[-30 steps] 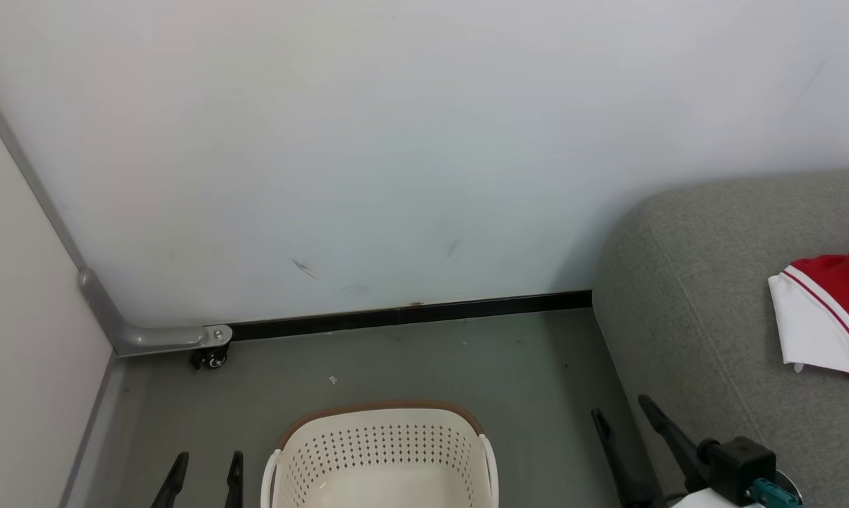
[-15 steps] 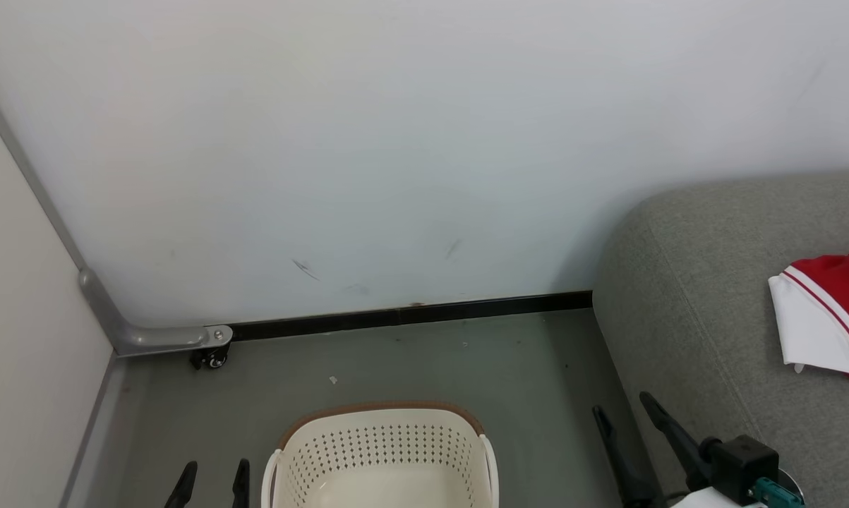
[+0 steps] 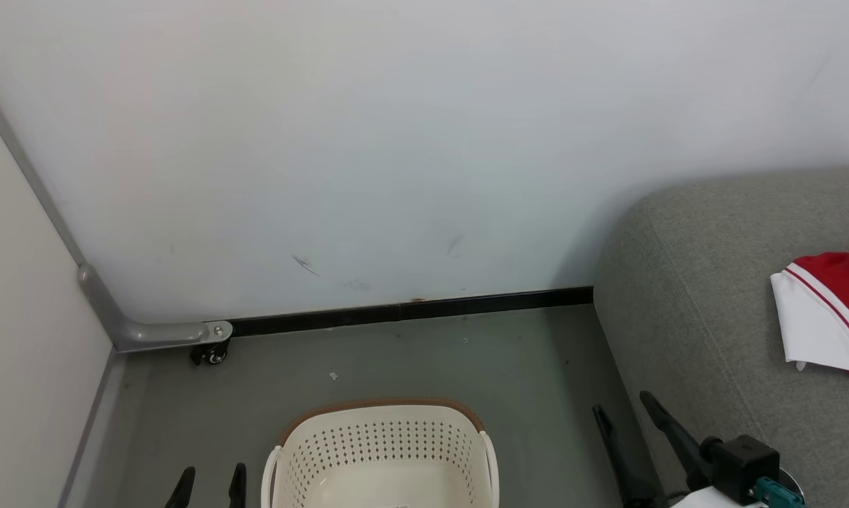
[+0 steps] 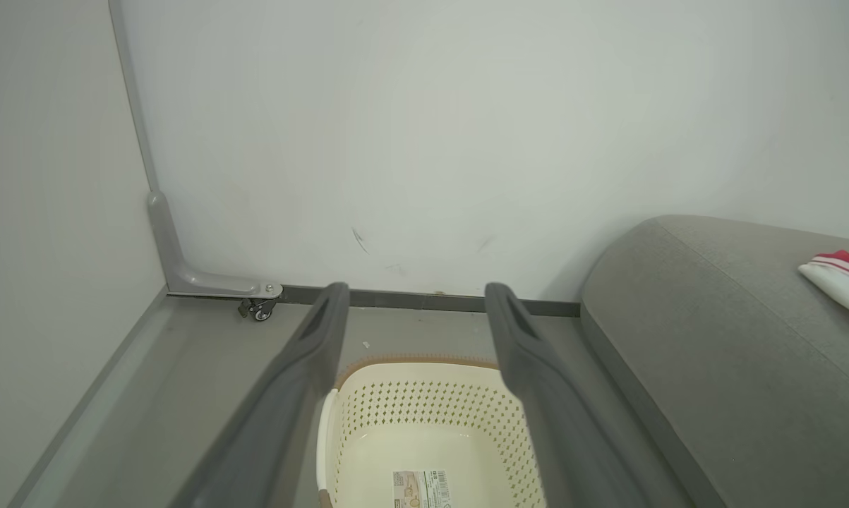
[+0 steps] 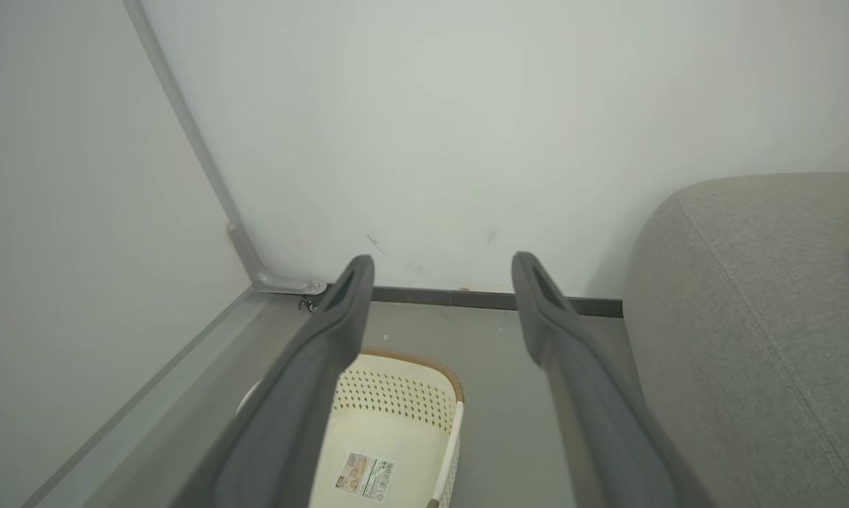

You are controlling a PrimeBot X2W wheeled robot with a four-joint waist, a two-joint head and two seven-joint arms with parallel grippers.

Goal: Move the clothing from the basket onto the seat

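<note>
The cream basket (image 3: 382,451) with a brown rim stands on the grey floor at the bottom centre; its inside (image 4: 424,458) holds only a label sticker (image 5: 364,474). Red clothing with white trim (image 3: 830,324) lies on the grey seat (image 3: 713,296) at the right edge, and its white edge (image 4: 844,279) shows in the left wrist view. My left gripper (image 3: 210,483) is open just left of the basket, nothing between its fingers. My right gripper (image 3: 625,416) is open between the basket and the seat's front, also empty.
A pale wall with a black baseboard (image 3: 410,310) runs behind the basket. A grey metal bracket with a small caster wheel (image 3: 212,353) sits at the left corner, beside a side panel (image 3: 22,353). Bare floor (image 3: 431,360) lies beyond the basket.
The left gripper's fingertips have sunk lower in the head view. The whole picture has shifted up slightly, so the camera has moved. The right gripper holds its place.
</note>
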